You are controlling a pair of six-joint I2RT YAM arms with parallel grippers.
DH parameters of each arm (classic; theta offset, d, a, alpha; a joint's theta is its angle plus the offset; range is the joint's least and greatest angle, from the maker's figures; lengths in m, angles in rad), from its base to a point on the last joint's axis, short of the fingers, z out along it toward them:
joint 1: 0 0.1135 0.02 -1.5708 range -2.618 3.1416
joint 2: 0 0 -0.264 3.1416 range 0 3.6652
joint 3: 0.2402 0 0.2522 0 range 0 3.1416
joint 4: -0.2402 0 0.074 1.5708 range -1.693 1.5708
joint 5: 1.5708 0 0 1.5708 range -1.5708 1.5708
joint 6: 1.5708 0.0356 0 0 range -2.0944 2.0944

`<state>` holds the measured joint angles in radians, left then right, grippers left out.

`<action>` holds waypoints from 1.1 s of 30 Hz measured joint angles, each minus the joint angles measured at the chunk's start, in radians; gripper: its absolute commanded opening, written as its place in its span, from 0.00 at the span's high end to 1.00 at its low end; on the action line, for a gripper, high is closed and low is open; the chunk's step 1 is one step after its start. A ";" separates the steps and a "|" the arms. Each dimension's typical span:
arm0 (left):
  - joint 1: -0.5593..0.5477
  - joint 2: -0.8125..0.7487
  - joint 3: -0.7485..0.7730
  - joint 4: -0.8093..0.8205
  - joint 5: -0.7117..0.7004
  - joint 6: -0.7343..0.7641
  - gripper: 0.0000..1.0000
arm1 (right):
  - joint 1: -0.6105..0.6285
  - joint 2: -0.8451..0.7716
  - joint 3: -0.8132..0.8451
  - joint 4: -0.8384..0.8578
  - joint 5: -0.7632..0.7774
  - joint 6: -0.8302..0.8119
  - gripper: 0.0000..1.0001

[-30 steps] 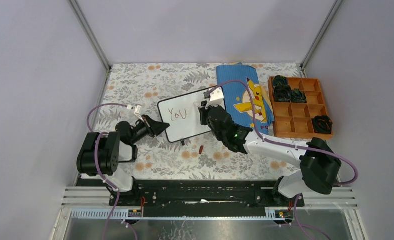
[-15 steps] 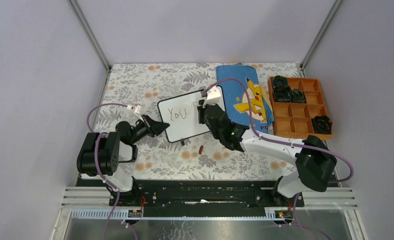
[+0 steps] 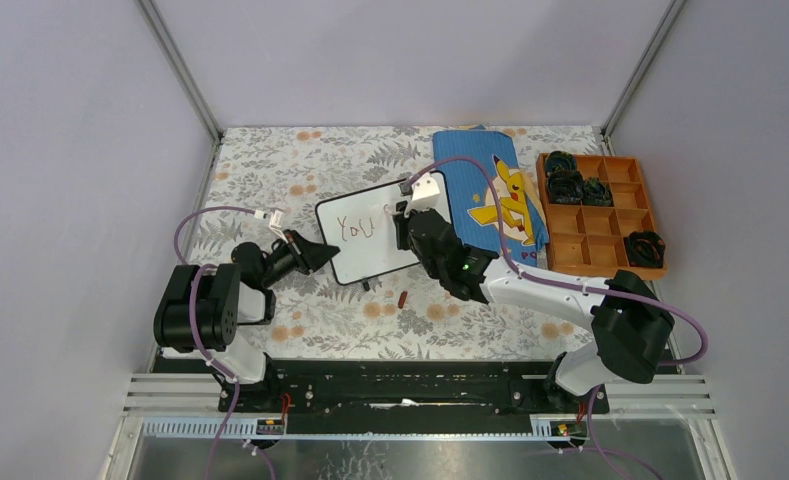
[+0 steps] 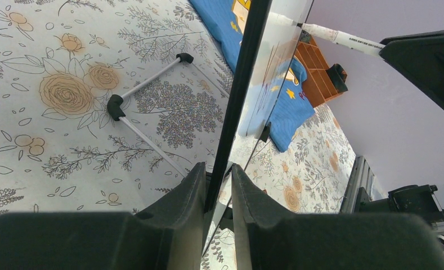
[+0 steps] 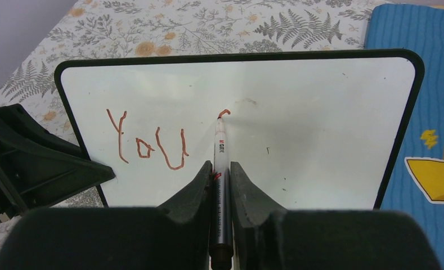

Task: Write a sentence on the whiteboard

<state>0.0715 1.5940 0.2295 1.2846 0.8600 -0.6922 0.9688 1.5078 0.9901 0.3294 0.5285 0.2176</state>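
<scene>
The whiteboard stands tilted on the floral table; it fills the right wrist view. On it are the red-brown letters "You" and a short curved stroke to their right. My left gripper is shut on the board's left edge, seen edge-on in the left wrist view. My right gripper is shut on a silver and white marker whose tip touches the board at the new stroke.
A blue cloth with a yellow cartoon figure lies right of the board. An orange compartment tray with dark items sits at the far right. A small red marker cap lies in front of the board.
My right gripper has shifted slightly left and down along the board, and the marker tip has begun a small curved stroke after "You". The left gripper and board have not moved.
</scene>
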 measured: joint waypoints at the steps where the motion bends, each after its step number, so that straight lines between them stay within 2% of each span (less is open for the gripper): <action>1: 0.000 0.000 0.000 0.000 -0.001 0.000 0.73 | 0.000 0.000 0.000 -0.003 -0.003 0.000 1.00; 22: -0.010 0.000 0.005 -0.014 -0.004 0.000 0.73 | 0.006 -0.013 -0.040 -0.060 -0.024 0.011 1.00; 33: -0.011 0.000 0.005 -0.016 -0.004 0.003 0.73 | 0.006 -0.026 -0.043 -0.087 0.037 0.014 1.00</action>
<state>0.0605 1.5940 0.2344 1.2690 0.8562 -0.6891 0.9752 1.4822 0.9470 0.2420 0.5655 0.2314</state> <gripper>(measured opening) 0.280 0.185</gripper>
